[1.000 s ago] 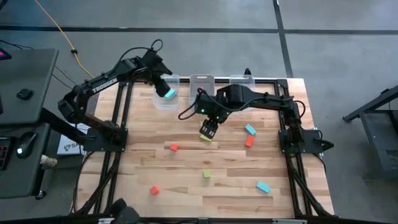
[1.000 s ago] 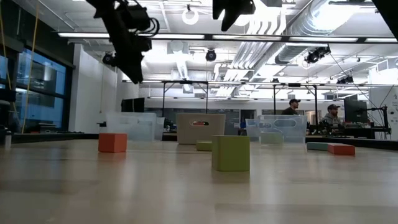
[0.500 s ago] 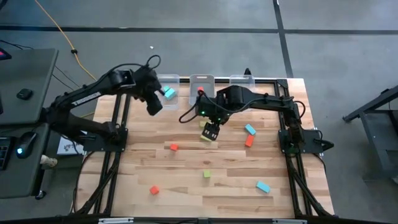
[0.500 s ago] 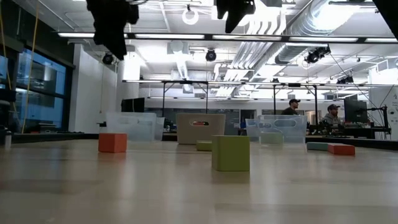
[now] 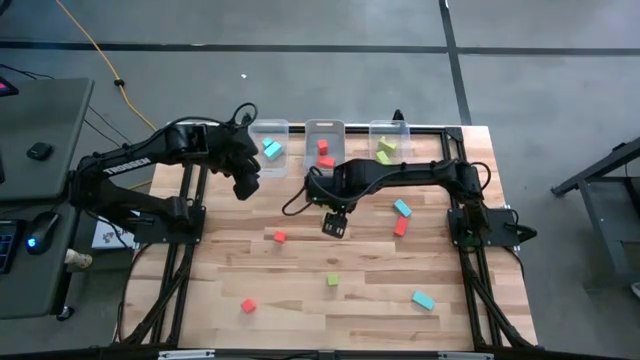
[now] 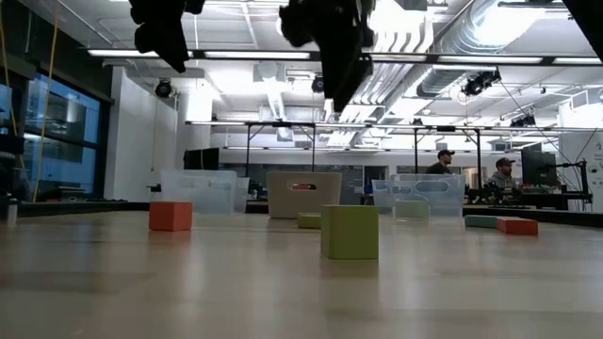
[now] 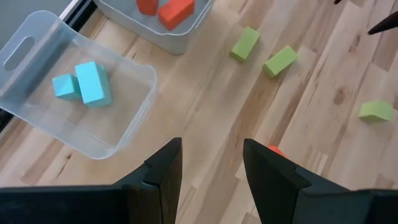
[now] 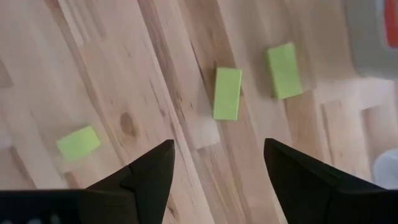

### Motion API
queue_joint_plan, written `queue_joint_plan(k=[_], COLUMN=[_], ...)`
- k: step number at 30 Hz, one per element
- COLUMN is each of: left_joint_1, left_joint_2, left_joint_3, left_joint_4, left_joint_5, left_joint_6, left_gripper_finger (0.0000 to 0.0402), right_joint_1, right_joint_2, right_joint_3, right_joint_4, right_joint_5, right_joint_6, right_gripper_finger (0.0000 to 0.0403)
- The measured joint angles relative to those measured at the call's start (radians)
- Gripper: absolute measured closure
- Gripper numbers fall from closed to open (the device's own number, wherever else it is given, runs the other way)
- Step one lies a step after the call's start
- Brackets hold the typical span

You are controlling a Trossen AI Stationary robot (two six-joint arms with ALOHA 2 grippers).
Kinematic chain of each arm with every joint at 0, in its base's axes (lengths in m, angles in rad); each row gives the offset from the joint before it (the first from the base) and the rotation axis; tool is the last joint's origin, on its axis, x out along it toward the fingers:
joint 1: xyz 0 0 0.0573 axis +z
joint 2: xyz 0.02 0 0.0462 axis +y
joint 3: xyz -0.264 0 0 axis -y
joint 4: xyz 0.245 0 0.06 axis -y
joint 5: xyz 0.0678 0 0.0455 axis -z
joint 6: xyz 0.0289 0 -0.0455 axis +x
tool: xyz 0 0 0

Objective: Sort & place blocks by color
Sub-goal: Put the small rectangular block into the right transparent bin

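Three clear bins stand in a row at the far edge: the left bin (image 5: 268, 148) holds two light blue blocks (image 7: 82, 82), the middle bin (image 5: 324, 150) red ones (image 7: 166, 9), and the right bin (image 5: 388, 146) green ones. My left gripper (image 5: 245, 182) hangs open and empty above the table, just near of the left bin. My right gripper (image 5: 333, 223) points down, open and empty, above the table's middle. Below it lie two green bars (image 8: 227, 93) (image 8: 284, 70) and a green cube (image 8: 78, 143), flat on the wood.
Loose on the table are a red block (image 5: 279, 237), a green block (image 5: 332, 280), a red one (image 5: 247, 305) near the front, a blue one (image 5: 423, 299) at the front right, and a blue (image 5: 402, 208) and red (image 5: 401, 226) pair toward the right.
My left gripper has drawn back from over the left bin toward the table's near and left side, leaving the blue blocks in the bin. My right gripper has sunk toward the table over the green bars.
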State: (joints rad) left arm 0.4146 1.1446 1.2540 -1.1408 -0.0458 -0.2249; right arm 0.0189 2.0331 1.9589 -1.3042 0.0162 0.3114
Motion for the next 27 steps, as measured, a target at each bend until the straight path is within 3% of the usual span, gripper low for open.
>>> queue_joint_plan(k=[15, 27], left_joint_1=[-0.006, -0.003], left_joint_2=[0.003, 0.003], left_joint_3=[0.0, 0.0], left_joint_4=[0.0, 0.001], left_joint_5=[-0.063, -0.071], left_joint_6=[0.0, 0.0], left_gripper_finger=[0.0257, 0.0257], right_joint_1=[-0.051, -0.092], right_joint_2=[0.0, 0.0], right_joint_3=[-0.326, -0.435], right_joint_4=[0.319, 0.494], right_joint_5=[-0.049, -0.048], right_joint_6=[0.101, 0.06], right_gripper_finger=[0.0165, 0.0165])
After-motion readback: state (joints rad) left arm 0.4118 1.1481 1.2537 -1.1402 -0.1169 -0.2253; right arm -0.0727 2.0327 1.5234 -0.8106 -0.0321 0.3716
